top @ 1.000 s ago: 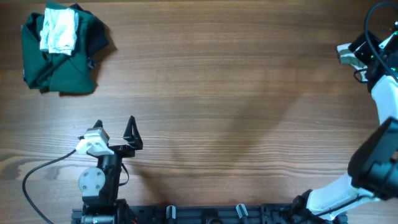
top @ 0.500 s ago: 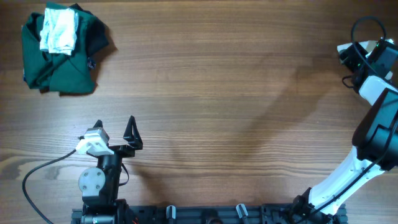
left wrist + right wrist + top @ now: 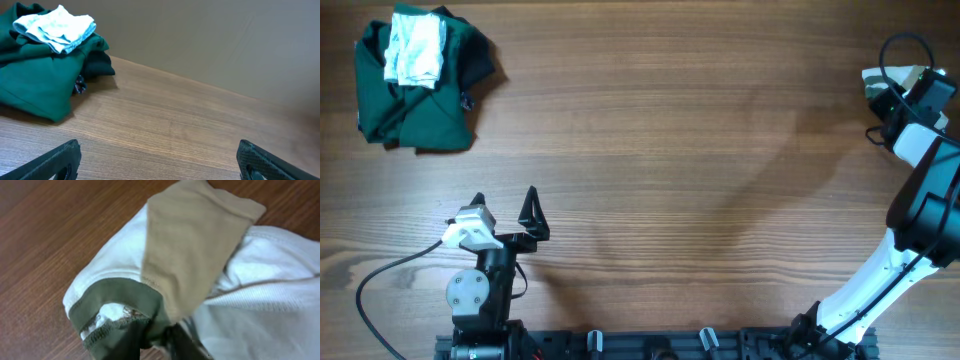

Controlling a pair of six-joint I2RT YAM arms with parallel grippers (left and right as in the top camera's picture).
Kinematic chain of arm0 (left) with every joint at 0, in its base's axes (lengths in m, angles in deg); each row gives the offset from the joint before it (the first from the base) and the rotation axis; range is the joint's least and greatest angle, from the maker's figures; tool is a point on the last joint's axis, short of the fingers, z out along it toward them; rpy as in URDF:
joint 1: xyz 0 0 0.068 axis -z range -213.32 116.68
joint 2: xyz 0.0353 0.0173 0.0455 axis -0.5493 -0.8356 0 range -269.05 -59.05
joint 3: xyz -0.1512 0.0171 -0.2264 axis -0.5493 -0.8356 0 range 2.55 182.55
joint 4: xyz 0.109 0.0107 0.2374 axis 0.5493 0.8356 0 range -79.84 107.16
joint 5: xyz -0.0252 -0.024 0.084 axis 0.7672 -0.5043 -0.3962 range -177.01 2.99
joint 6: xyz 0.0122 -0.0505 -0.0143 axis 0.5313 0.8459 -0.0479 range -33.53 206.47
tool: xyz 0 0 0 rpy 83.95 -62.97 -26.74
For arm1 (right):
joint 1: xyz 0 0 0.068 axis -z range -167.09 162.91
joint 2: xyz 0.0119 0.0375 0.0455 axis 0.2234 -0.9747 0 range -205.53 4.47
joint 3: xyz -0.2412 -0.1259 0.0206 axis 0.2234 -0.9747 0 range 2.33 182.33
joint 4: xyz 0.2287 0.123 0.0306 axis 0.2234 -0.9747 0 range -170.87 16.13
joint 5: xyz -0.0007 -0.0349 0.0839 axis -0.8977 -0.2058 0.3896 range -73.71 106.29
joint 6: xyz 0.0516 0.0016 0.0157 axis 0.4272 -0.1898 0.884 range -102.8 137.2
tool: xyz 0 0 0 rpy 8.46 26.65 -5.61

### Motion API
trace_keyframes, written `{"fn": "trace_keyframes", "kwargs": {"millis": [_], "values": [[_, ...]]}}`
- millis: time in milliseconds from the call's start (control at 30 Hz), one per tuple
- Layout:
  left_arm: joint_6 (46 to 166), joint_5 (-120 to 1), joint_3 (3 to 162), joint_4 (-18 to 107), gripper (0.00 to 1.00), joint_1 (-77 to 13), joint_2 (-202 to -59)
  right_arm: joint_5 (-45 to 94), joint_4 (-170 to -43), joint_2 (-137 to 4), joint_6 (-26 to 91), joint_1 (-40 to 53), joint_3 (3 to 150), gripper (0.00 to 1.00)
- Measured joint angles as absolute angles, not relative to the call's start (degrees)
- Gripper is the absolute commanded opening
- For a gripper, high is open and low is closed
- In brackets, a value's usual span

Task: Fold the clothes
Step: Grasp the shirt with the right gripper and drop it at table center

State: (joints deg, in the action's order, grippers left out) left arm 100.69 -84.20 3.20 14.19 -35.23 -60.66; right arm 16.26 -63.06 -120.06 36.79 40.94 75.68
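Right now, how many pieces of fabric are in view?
4: large dark green garment far left, whitish folded cloth atop it, dark navy cloth under the green garment, small cream-and-tan garment far right. Others may be hidden.

right wrist: the clothes (image 3: 200, 280) are cut off by the right and bottom edges; a dark blur at the bottom cannot be identified | overhead: the clothes are largely covered by the right tool (image 3: 892, 95), whose jaw state cannot be told | left wrist: the left tool (image 3: 157, 155) fingers are cropped at the bottom edge, and the dark green garment (image 3: 35, 85) at the left edge

The wooden table (image 3: 670, 150) bears a dark green garment (image 3: 415, 105) far left and cream-tan clothes (image 3: 195, 255) at its right edge.
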Motion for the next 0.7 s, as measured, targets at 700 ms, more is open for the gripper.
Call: {"fn": "trace_keyframes", "kwargs": {"millis": [700], "values": [[100.7,-84.2,3.2,14.2,1.00,-35.2,-60.7,26.8,-78.4,-94.8,39.9,39.4,76.1,0.04]]}}
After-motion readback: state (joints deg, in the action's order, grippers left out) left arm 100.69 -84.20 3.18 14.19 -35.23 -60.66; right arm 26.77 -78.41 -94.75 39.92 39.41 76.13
